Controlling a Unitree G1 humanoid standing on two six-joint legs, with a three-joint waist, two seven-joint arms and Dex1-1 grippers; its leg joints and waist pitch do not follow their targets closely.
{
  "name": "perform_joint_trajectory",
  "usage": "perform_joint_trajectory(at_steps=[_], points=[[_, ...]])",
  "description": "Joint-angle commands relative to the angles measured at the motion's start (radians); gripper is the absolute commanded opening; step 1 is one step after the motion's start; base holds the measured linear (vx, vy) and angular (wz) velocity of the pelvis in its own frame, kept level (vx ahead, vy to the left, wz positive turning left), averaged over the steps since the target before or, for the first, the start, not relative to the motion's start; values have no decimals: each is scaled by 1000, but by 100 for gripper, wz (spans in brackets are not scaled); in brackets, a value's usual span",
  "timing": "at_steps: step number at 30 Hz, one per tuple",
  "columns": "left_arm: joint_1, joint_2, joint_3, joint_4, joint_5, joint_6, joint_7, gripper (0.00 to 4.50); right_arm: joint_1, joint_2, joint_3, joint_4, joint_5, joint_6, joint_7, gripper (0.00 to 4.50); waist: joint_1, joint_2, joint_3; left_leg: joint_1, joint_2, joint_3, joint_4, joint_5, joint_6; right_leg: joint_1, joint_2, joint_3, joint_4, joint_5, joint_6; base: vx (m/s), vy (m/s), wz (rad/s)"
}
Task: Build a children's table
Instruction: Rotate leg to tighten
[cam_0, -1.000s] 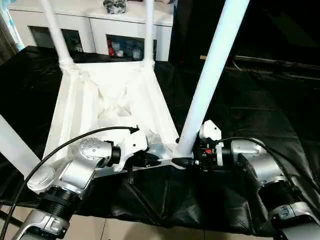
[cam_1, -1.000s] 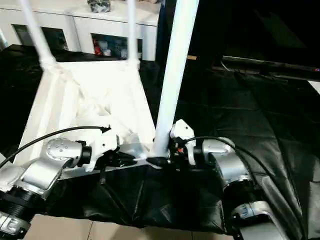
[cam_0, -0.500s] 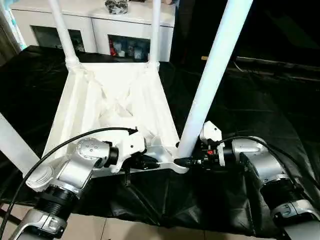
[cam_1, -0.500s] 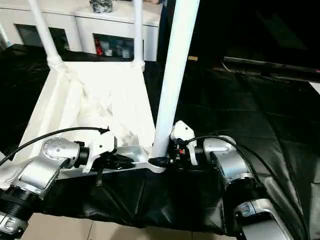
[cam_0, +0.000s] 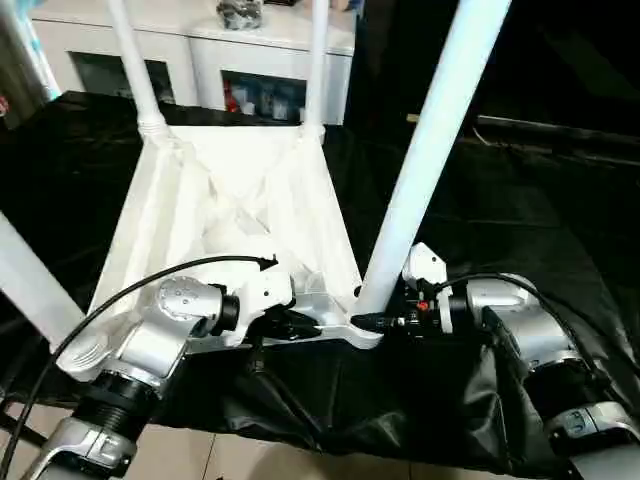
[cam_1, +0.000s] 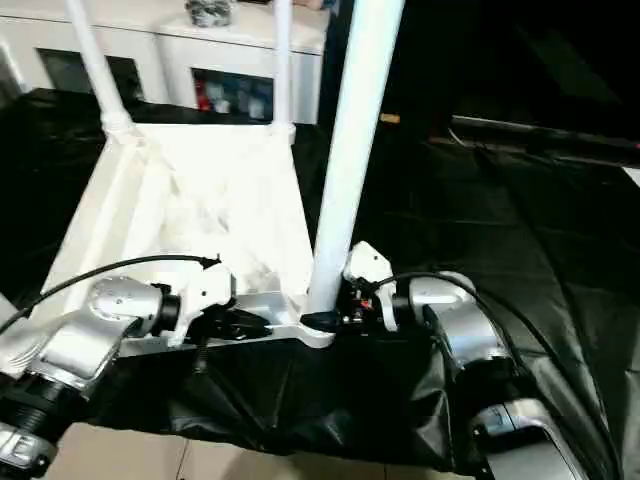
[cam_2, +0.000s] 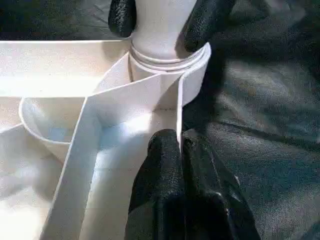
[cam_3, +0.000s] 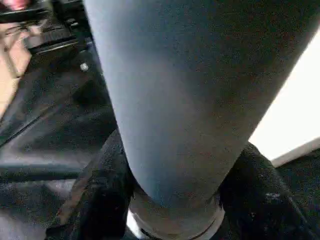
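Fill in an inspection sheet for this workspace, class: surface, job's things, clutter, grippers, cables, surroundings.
Surface: black-draped work table.
Job's things: tabletop upside down; four legs stand in its corner sockets, near-right leg included.
Clutter: nothing seen.
Grippers: left gripper pinches a tabletop rib; right gripper clasps the near-right leg's base.
Cables: black cable arcs over left forearm.
Surroundings: white cabinet behind.

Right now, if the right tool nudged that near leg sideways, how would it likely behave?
The near leg looks like a stiff, smooth tube, so it probably would not bend. It is tall on a narrow socket, so it may wobble. The upturned tabletop looks like thin ribbed plastic, likely light enough to slide along.
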Motion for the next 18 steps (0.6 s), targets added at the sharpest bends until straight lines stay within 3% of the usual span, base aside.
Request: perform_joint_trajectory(at_steps=[1, 2, 4, 7, 8, 9, 10, 11, 12, 18], points=[[-35, -98, -17, 11, 21, 32, 166, 0, 39, 93, 56, 11, -29, 28, -95, 204, -11, 1, -48, 1, -12, 19, -62, -317, 27, 34, -30, 37, -87, -453, -136, 0, 0, 0], [-40, -122, -18, 12, 32, 47, 204, 0, 42, 119, 39, 28, -36, 30, -168, 204, -15, 3, -49, 1, -16, 12, -63, -345, 12, 37, -35, 29, -98, -550, -92, 0, 0, 0], [-57, -183, -16, 19, 48, 91, 290, 0, 36, 193, -5, 72, -47, 39, -350, 199, -26, 4, -47, -2, -20, 7, -63, -369, -1, 33, -34, 20, -112, -622, -48, 0, 0, 0], [-76, -225, -12, 34, 55, 115, 346, 0, 21, 248, -32, 96, -55, 52, -480, 199, -45, 5, -50, 4, -28, 0, -54, -411, -3, 32, -34, -3, -132, -689, -5, -52, 18, -8], [-84, -239, -11, 40, 59, 123, 366, 0, 11, 268, -43, 107, -54, 59, -525, 198, -56, 10, -53, -7, -26, -6, -61, -413, 9, 43, -33, -11, -135, -650, -7, 0, 0, 0], [-99, -259, -7, 49, 65, 132, 396, 0, -13, 306, -65, 129, -43, 70, -590, 198, -57, 20, -54, -6, -26, -9, -62, -421, 10, 44, -34, -13, -134, -635, -11, 0, 0, 0], [-99, -259, -7, 49, 65, 132, 396, 0, -13, 306, -65, 129, -43, 70, -590, 198, -68, 18, -52, -2, -26, -10, -62, -444, 16, 39, -31, -18, -141, -625, -17, 0, 0, 0], [-106, -269, -4, 53, 68, 135, 411, 0, -26, 326, -76, 141, -35, 76, -621, 198, -69, 20, -55, 1, -25, -12, -62, -448, 18, 41, -34, -18, -138, -610, -25, 0, 0, 0], [-110, -273, -4, 56, 74, 129, 417, 0, -36, 343, -78, 143, -33, 72, -630, 198, -73, 25, -54, -7, -22, -14, -67, -450, 25, 49, -34, -21, -136, -577, -36, 0, 0, 0], [-104, -237, -24, 54, 88, 99, 367, 0, -44, 377, -90, 105, -11, 57, -608, 272, -75, 23, -52, 1, -22, -11, -68, -457, 38, 41, -39, -16, -138, -557, -60, 0, 0, 0]])
